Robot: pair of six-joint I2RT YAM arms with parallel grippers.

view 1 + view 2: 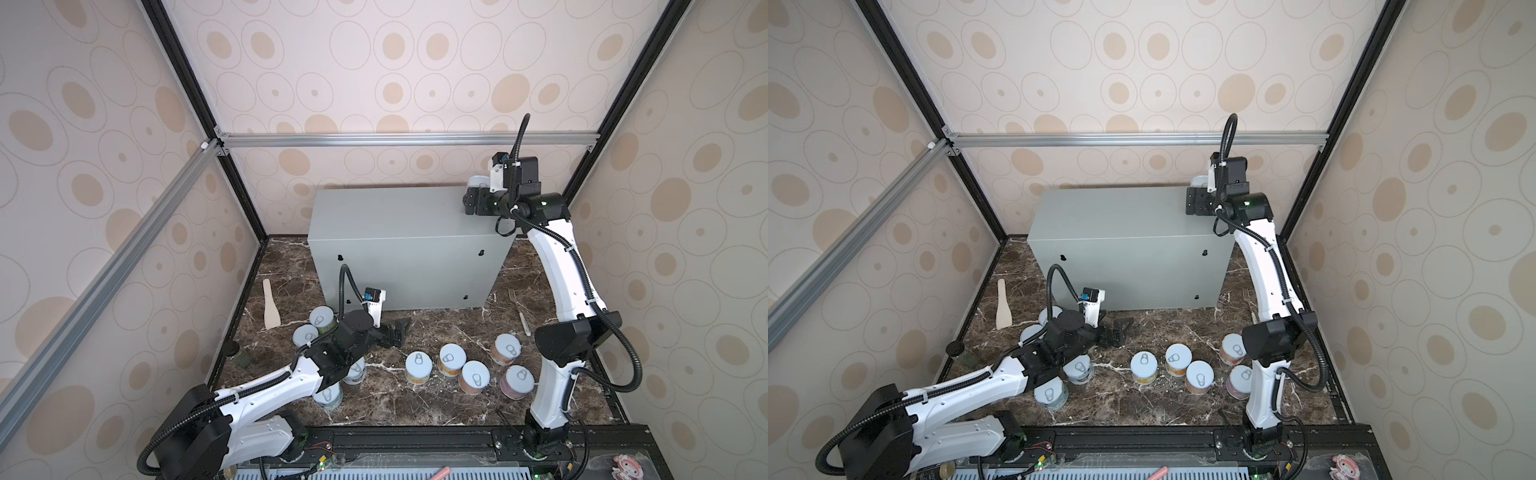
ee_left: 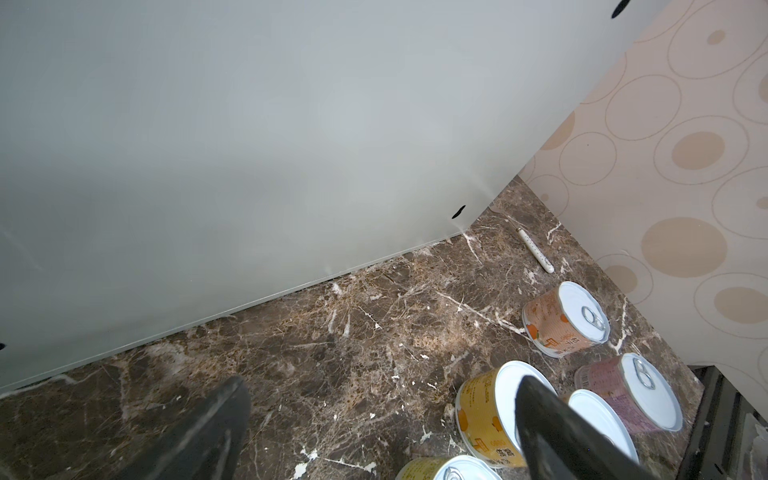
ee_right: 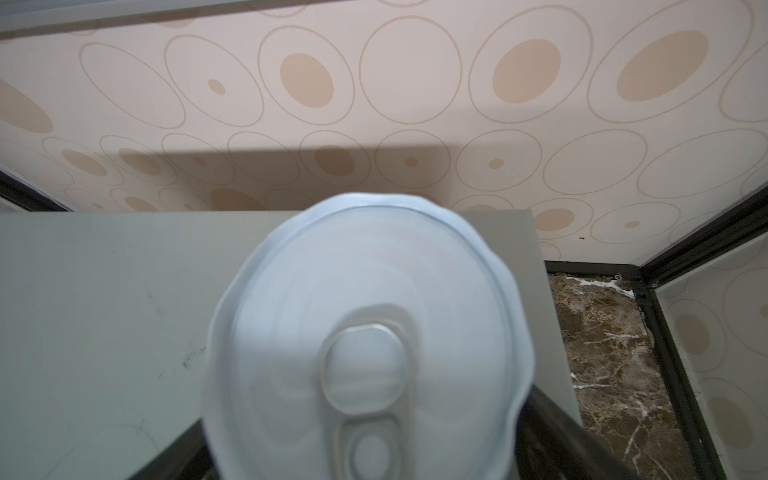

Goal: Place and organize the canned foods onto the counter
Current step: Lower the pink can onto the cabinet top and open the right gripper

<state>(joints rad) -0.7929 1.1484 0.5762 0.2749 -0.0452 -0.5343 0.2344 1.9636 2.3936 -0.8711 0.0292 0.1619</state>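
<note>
Grey box (image 1: 399, 249) stands at the back of the marble table (image 1: 415, 411), slotted face forward. Right tool (image 1: 471, 200) is up at the box's top, far right corner, with a can (image 1: 478, 182) between its fingers. Right wrist view: that can's pull-tab lid (image 3: 365, 332) fills the middle, blurred, above the grey top near the box's right edge. A dark finger (image 3: 561, 424) shows at each side below the rim. Cannot tell whether the fingers press the can or stand clear of it, nor whether its base sits on the box; label hidden. Left tool (image 1: 397, 332) hangs low in front of the box, near its lower left slot. Its fingers are spread wide, with marble and parts of two cans between them in the left wrist view. Nine other cans stand upright on the table, all in front of the box. Four group before the box's left end: greenish can (image 1: 321, 319) nearest the box, second can (image 1: 305, 334) just beside it, third can (image 1: 358, 372) and fourth can (image 1: 328, 395) farther forward, partly under the left arm. Five group before the box's right half: orange can (image 1: 505, 348) nearest the box, pink can (image 1: 517, 380) in front of it, yellow can (image 1: 452, 357), another yellow can (image 1: 417, 365) and a fifth can (image 1: 473, 376), label colour unclear. Wooden spatula (image 1: 270, 305) lies off the box's left end, and a white-handled fork (image 1: 521, 316) off its right front corner.
</note>
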